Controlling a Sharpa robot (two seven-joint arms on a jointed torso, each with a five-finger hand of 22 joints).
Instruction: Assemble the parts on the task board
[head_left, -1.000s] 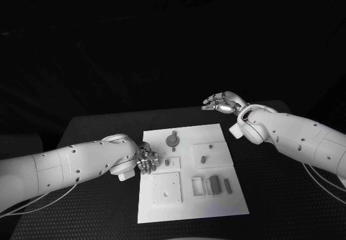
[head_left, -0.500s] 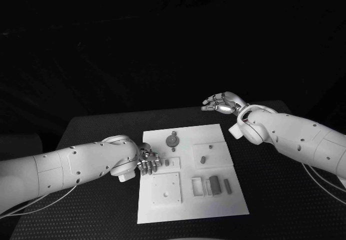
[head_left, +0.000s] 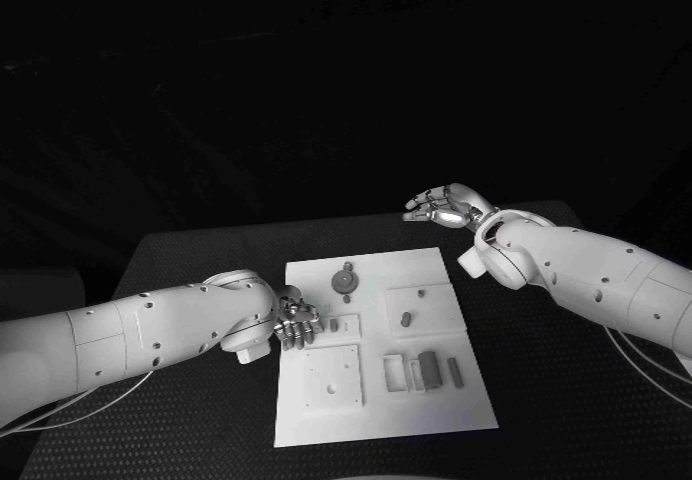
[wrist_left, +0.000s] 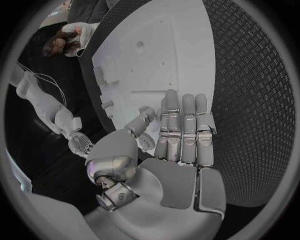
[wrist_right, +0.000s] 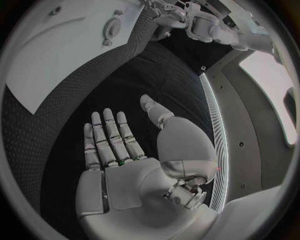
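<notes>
The white task board (head_left: 378, 405) lies in the middle of the black table. On it are grey parts: a round one (head_left: 343, 279) at the far end, a small one (head_left: 407, 320) right of centre, and long bars (head_left: 430, 367) at the near right. My left hand (head_left: 296, 322) hovers over the board's left edge, fingers straight and holding nothing; in the left wrist view the left hand (wrist_left: 181, 135) stretches flat beside the board (wrist_left: 156, 55). My right hand (head_left: 450, 208) hovers beyond the board's far right corner, fingers spread and empty. The right wrist view shows the right hand (wrist_right: 122, 150), the board (wrist_right: 56, 50) and the round part (wrist_right: 112, 25).
A square raised plate (head_left: 332, 377) occupies the board's near left. Bare black table (head_left: 548, 400) surrounds the board on both sides. My right forearm (head_left: 577, 270) slants over the table's right part.
</notes>
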